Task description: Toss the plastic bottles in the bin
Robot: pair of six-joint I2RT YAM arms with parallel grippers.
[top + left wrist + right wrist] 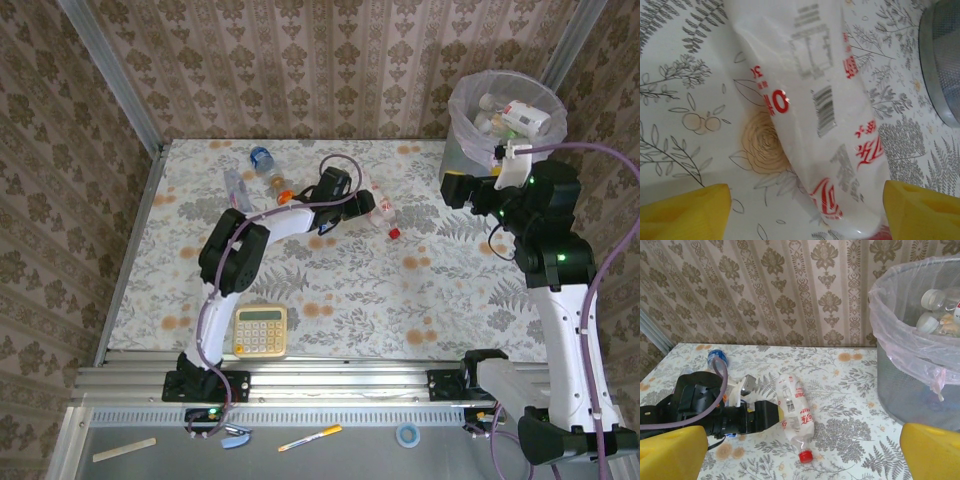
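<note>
Bottles (525,118): several in bin (458,150), about four remain upper centre; left gripper (805,202) straddles red-label bottle (796,412), not yet clamped; right gripper (455,190) spread wide, empty.

Your black-and-white left arm (235,255) reaches forward, its yellow-fingered left gripper (807,200) spread wide, while your yellow-fingered right gripper (802,452) hangs with jaws agape.
</note>
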